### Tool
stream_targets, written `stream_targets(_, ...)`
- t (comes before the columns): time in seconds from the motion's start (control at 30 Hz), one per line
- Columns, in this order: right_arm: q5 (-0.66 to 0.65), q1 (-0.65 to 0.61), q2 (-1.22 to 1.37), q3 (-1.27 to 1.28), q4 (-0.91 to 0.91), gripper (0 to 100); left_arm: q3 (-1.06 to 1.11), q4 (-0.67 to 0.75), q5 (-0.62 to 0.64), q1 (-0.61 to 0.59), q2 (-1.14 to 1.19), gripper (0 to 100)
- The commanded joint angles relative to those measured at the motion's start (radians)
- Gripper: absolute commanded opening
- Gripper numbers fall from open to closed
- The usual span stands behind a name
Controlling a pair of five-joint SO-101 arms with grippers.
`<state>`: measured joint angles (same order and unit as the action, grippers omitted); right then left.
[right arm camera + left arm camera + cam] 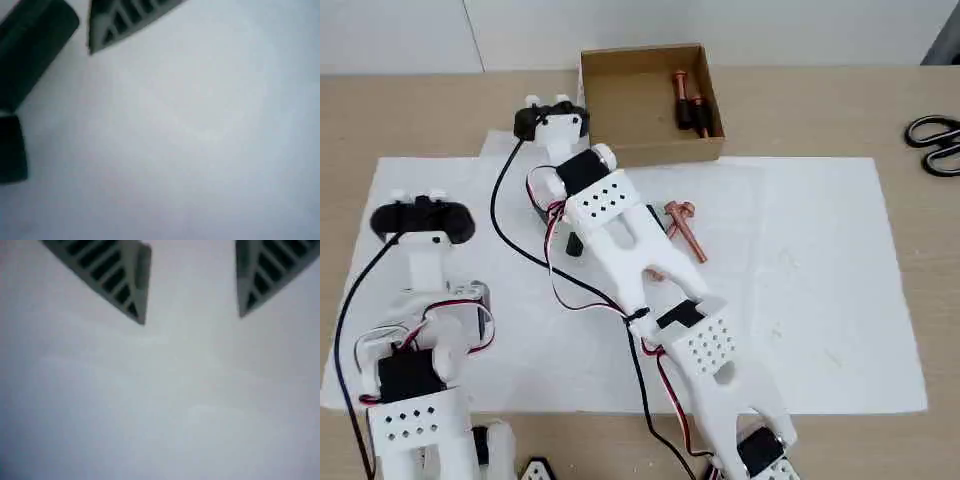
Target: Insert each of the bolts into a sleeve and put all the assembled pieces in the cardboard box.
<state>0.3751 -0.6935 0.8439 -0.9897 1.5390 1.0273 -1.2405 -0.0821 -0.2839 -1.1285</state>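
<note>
Over the white paper sheet [800,280] on the light wooden table [920,250], the left gripper [192,320] is hanging wide open. It is gripping nothing and touching nothing, and bare paper is showing between its grey ribbed fingers [127,285].

The right gripper [555,125] is sitting at the far edge of the sheet, just beside the near-left corner of the open brown cardboard box [655,152]. Can't tell how far it is opened or whether it is holding anything. In the right wrist view a black cylindrical sleeve [35,47] is lying on the paper close to that gripper; contact is not clear.

Two assembled pieces [690,105], copper bolts in black sleeves, are lying side by side in the box near its right wall.

Loose copper bolts [682,228] are lying on the paper just beside the right arm's forearm, heads pointing toward the box. A small black piece [575,243] is peeking out from under that forearm on the opposite side; can't tell whether it is the same sleeve.

Black-handled scissors [935,140] are lying at the table's right edge, well apart from everything else.
</note>
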Motion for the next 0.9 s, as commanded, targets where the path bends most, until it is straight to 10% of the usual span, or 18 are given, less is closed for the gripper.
stream_targets(0.0,0.011,-0.004,0.004,-0.005,-0.016,17.9,-0.005,0.020,0.002,0.031,-0.011,11)
stream_targets(0.3,0.011,-0.004,0.059,-0.005,-0.016,6.5,-0.005,0.020,0.002,0.031,-0.011,11)
stream_targets(0.87,0.006,-0.004,0.094,-0.005,-0.008,19.4,-0.005,0.020,0.002,0.031,-0.011,11)
